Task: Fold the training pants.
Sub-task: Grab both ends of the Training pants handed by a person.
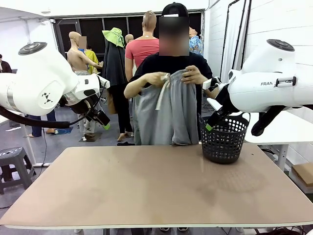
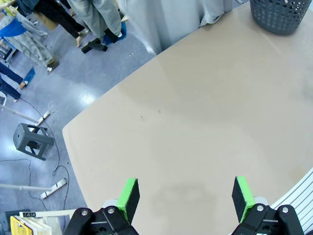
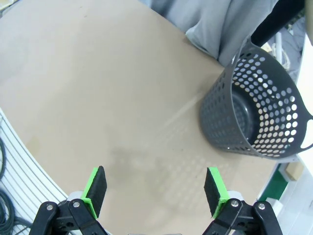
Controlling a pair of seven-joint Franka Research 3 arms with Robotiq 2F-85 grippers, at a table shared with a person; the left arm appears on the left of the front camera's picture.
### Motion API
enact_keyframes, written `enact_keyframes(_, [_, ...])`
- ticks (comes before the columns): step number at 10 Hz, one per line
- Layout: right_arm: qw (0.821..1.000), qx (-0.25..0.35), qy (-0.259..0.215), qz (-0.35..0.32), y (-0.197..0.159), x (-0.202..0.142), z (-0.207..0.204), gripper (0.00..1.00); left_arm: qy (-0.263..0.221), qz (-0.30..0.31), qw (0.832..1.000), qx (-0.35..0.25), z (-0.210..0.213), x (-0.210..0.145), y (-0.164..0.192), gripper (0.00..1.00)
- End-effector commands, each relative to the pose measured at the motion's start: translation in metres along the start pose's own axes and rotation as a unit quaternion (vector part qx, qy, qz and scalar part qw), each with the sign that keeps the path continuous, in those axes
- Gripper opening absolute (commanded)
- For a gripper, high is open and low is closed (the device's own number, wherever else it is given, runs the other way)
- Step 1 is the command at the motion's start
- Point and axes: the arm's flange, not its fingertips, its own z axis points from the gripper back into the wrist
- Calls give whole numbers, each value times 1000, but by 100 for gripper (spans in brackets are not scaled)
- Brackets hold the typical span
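A person at the far side of the table holds the light grey training pants [image 1: 166, 115] up by the waistband with both hands [image 1: 194, 76], the legs hanging down to the table's far edge. The pants' lower part also hangs at the table edge in the left wrist view [image 2: 171, 19] and in the right wrist view [image 3: 220, 24]. My left gripper [image 2: 185, 198] is raised high over the left of the table, open, nothing between its green pads. My right gripper [image 3: 155, 192] hovers above the right side, open and empty, near the basket.
A black mesh basket [image 1: 224, 139] stands empty at the table's far right [image 3: 259, 112]. The tan tabletop [image 1: 156, 186] is bare in front of it. A grey stool [image 2: 32, 142] stands on the floor off the table's left.
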Motion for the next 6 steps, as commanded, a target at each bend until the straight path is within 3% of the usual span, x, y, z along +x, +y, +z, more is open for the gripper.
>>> enact_keyframes(1, [1000,-1,-2,0,0,1,0,100,-1,-1,1000,-1,1,0,-1,100])
enact_keyframes(6, [1000,-1,-2,0,0,1,0,100,-1,-1,1000,-1,1,0,-1,100])
